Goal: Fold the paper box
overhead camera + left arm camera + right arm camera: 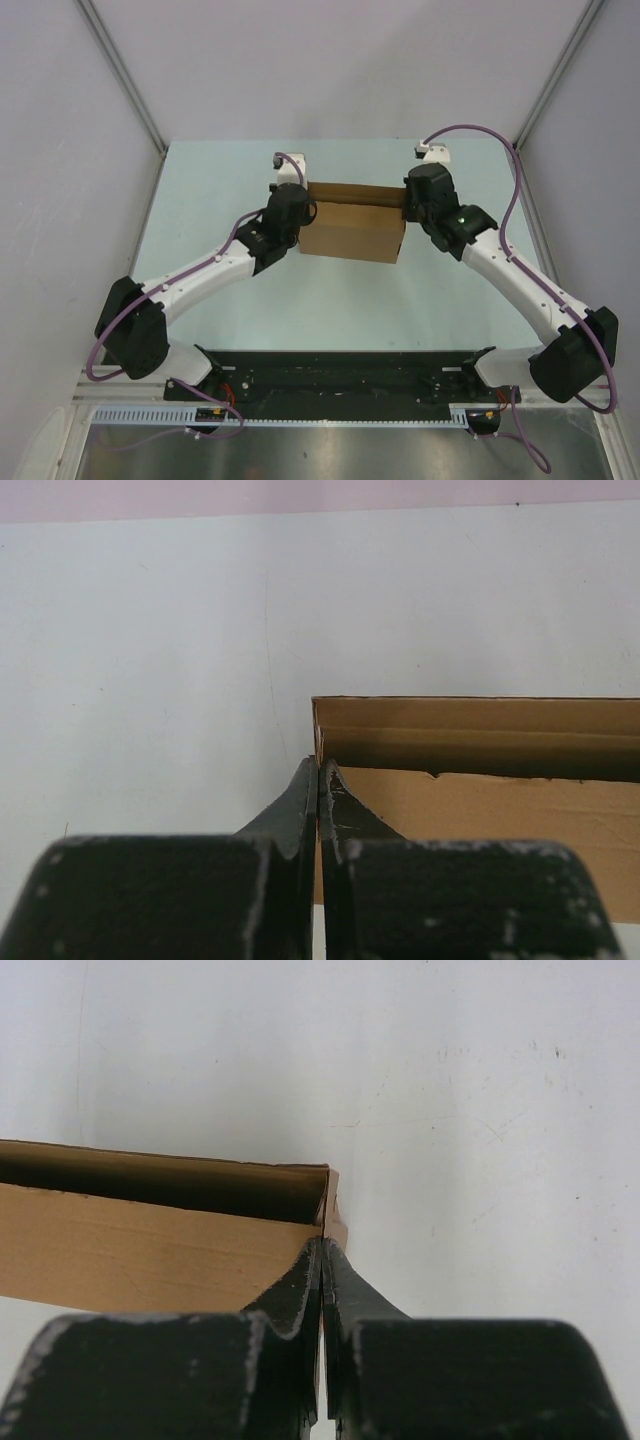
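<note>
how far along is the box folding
Done: the paper box stands as a box shape with raised walls. In hand: the left tool and right tool are each shut on an end wall. Remaining: the top isn't closed yet.

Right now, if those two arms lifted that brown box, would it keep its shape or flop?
Probably light: the paper box is thin brown cardboard, seemingly hollow. Its walls may flex, since the left gripper and right gripper each pinch just one thin side edge. Flat-bottomed, it should slide, not roll.
</note>
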`<state>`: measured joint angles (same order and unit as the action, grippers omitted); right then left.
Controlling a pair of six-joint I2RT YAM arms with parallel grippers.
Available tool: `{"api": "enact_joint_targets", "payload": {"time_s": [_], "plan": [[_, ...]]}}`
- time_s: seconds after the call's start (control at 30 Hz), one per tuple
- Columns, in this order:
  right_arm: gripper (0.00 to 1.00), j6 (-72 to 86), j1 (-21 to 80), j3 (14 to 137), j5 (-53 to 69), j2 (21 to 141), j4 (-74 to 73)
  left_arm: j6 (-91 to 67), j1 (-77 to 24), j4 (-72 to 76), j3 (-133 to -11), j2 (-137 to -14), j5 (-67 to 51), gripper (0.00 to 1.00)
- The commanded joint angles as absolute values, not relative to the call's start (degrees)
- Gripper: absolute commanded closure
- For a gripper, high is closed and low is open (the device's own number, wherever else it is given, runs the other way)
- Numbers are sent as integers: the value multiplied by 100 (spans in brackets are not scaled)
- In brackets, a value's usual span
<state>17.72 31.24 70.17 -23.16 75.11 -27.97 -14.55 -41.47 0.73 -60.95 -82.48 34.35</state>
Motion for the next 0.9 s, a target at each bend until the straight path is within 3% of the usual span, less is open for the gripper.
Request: {"api": "enact_joint_targets", "payload": {"time_s": [0.0, 0.57, 0.87], "plan": [[100, 1810, 3199, 6882, -2312, 7497, -2909, -1547, -4271, -738, -5783, -8315, 3252, 100], [100, 1986, 3270, 6372, -2303, 7365, -2751, -1556, -4271, -756, -5739, -8148, 3612, 88], [100, 1977, 3270, 6346, -2303, 7348, -2725, -1450, -4245, -756, -5739, -7858, 3718, 77]]}}
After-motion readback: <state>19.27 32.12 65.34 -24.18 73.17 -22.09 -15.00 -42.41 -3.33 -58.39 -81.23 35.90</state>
